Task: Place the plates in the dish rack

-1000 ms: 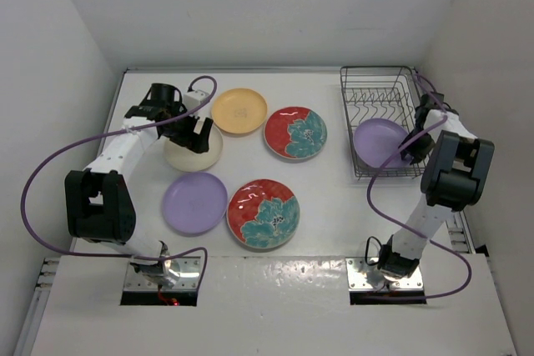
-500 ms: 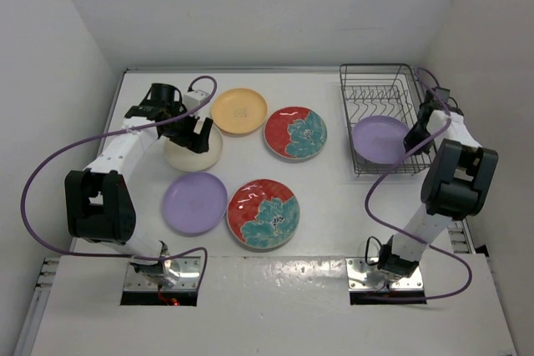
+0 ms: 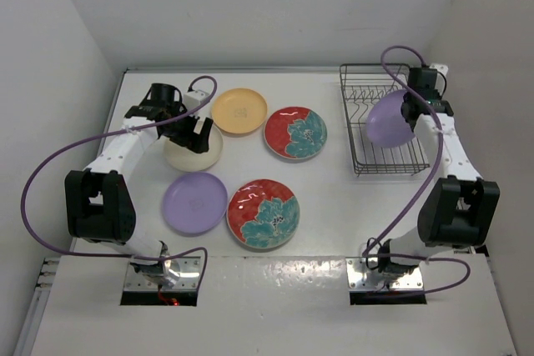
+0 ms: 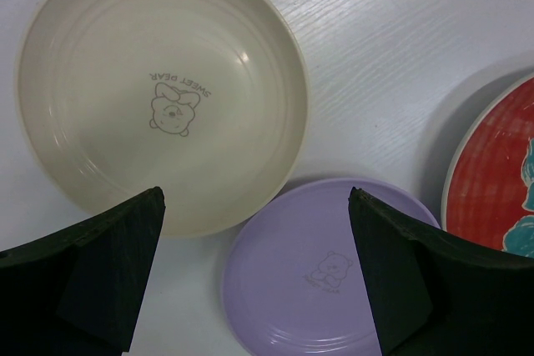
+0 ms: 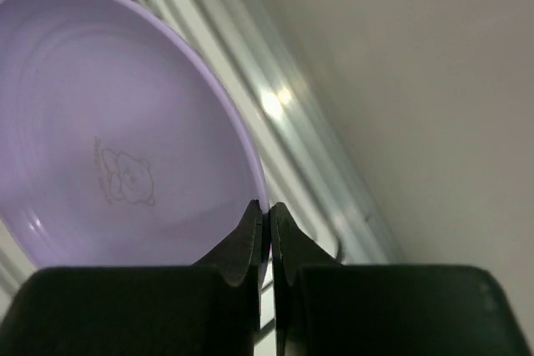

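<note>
My right gripper point(image 3: 408, 111) point(image 5: 268, 209) is shut on the rim of a lilac plate point(image 3: 387, 120) point(image 5: 117, 131), which hangs tilted above the dark wire dish rack point(image 3: 360, 81). My left gripper point(image 3: 194, 134) point(image 4: 256, 204) stands wide open over the near edge of the cream plate point(image 3: 206, 154) point(image 4: 158, 97) and holds nothing. A second lilac plate point(image 3: 194, 203) point(image 4: 325, 264) lies flat nearer the arm bases. The orange-yellow plate point(image 3: 239, 111) and two red floral plates point(image 3: 295, 132) point(image 3: 264, 213) lie flat mid-table.
The rack stands at the far right, close to the right wall, and its upright dividers hold no plates. White walls enclose the table on three sides. Purple cables loop from both arms.
The right gripper closed on the lilac plate's rim and lifted it from the rack's front edge, up and toward the back, tilting it. The left arm has not moved.
</note>
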Controlling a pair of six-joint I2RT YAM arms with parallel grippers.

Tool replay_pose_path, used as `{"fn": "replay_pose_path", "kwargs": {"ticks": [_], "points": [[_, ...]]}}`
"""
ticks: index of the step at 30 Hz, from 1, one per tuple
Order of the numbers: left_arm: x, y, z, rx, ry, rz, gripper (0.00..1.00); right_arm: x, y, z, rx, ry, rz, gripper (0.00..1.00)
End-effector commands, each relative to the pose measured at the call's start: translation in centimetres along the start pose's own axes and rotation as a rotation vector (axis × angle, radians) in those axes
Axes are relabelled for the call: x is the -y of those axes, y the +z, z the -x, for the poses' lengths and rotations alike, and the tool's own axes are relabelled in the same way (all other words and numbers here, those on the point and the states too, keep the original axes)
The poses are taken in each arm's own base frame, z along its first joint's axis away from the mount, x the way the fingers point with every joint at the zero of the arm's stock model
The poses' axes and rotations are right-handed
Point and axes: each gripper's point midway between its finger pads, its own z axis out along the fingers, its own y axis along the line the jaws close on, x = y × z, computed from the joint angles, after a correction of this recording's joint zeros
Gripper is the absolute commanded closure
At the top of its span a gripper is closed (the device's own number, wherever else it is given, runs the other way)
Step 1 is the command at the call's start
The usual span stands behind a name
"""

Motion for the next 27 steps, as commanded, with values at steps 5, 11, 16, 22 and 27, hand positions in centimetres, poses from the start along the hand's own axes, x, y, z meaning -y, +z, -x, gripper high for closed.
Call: {"fn": "replay_pose_path", "kwargs": {"ticks": [5,11,16,22,27], "points": [[-0.2,-1.1,1.7,0.065,0.028,0.009,0.04,5.4,-5.8,13.4,0.470,-0.188,-0.356,1.00],[-0.4,-1.1,2.2,0.072,0.031,0.012,0.04,7.3,-7.4,18.9,0.597,-0.286,-0.590,1.00],[-0.7,-0.6,1.5,0.039,0.021,0.021,0.04,5.8,-6.3,20.9,0.644,-0.356,-0.674,1.00],[-1.4,-0.7,1.3,0.040,0.006,0.033,0.04,2.9,-4.6,19.7,0.619,-0.399,-0.631,1.00],[-1.4,-0.7,1.3,0.040,0.006,0.033,0.04,0.5,-3.9,18.2,0.613,-0.403,-0.584,1.00]]}}
